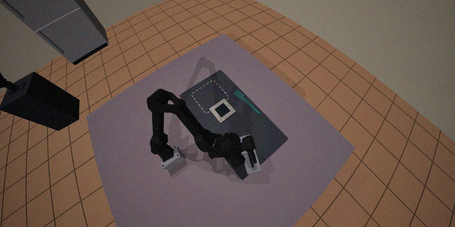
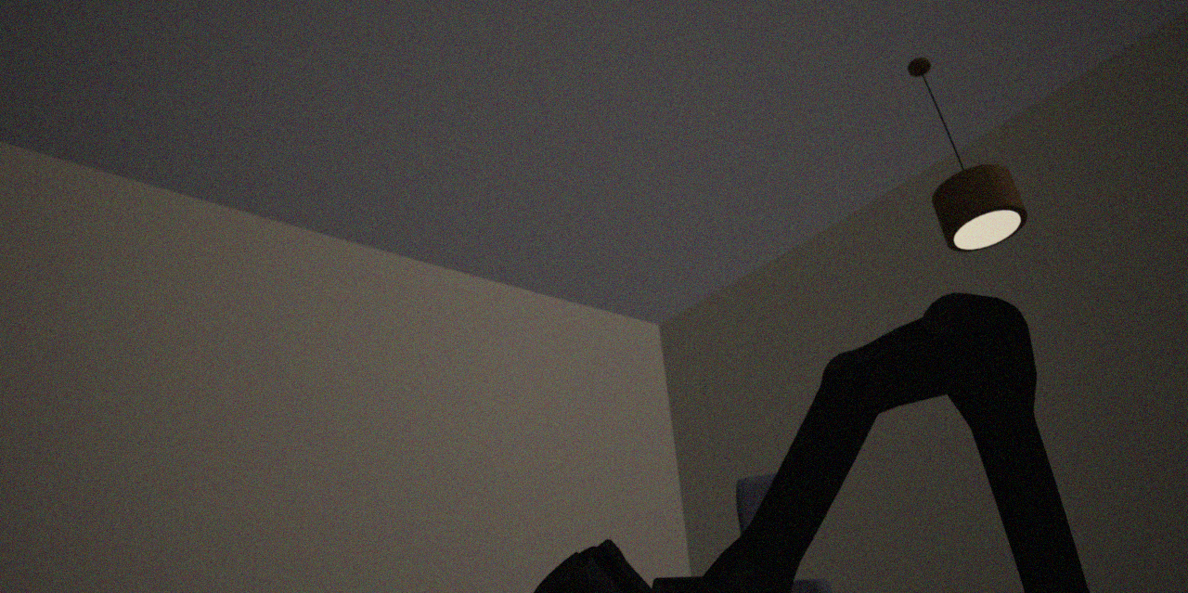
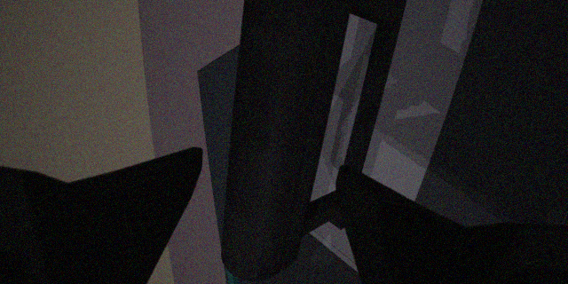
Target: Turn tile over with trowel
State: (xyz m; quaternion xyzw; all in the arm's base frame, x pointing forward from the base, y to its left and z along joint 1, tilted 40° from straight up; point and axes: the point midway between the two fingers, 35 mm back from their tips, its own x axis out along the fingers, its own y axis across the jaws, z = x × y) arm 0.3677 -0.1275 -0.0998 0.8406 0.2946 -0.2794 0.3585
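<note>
The trowel point(image 1: 257, 166) point(image 3: 271, 111) has a pale rectangular blade and a thick black handle. It lies at the near end of the dark mat point(image 1: 271, 138), partly past the mat's edge. My gripper point(image 3: 271, 167) is open above it; in the wrist view the handle runs between the spread fingertips, not clamped. In the top view the arm hides part of the trowel and the fingertips. The tile point(image 1: 222, 110), cream-bordered with a dark square facing up, lies flat, overlapping the near edge of the dashed outline point(image 1: 213, 80). The exterior view shows the arm.
A teal spatula-like tool point(image 1: 250, 105) point(image 3: 231, 278) lies along the mat's right edge, beside the tile. The mat lies on the purple table top point(image 1: 302, 149). A black box point(image 1: 51, 101) and a grey cabinet point(image 1: 63, 25) stand at the left, off the table.
</note>
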